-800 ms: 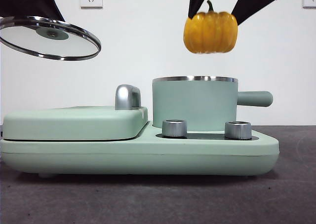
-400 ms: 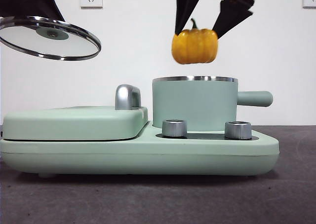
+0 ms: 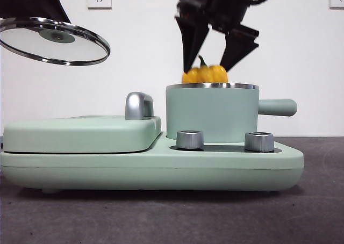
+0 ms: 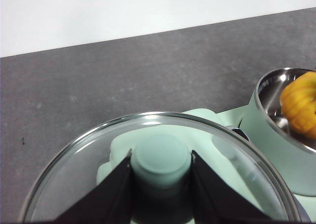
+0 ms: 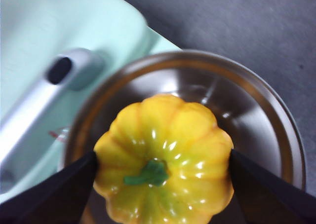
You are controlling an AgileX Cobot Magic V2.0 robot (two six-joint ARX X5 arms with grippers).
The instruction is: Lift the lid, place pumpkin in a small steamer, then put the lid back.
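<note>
The yellow-orange pumpkin (image 3: 205,74) hangs halfway inside the mouth of the small steamer (image 3: 212,115), with only its top and green stem above the steel rim. My right gripper (image 3: 207,67) comes down from above and is shut on the pumpkin (image 5: 163,155), one jaw on each side; the steamer's steel bowl (image 5: 269,115) lies beneath it. High at the left, the glass lid (image 3: 54,40) is held tilted in the air. My left gripper (image 4: 161,157) is shut on its mint-green knob (image 4: 162,152). Beyond the lid, the left wrist view shows the steamer (image 4: 269,125) with the pumpkin (image 4: 301,105) inside.
The steamer stands on the right half of a mint-green cooker base (image 3: 150,169). A flat griddle cover (image 3: 80,134) with a chrome handle (image 3: 138,105) fills the left half. Two steel dials (image 3: 190,139) (image 3: 259,141) sit in front of the steamer, whose side handle (image 3: 277,107) points right.
My right gripper has carried the pumpkin left and down, from high above the steamer into its mouth. The left gripper and lid have stayed still.
</note>
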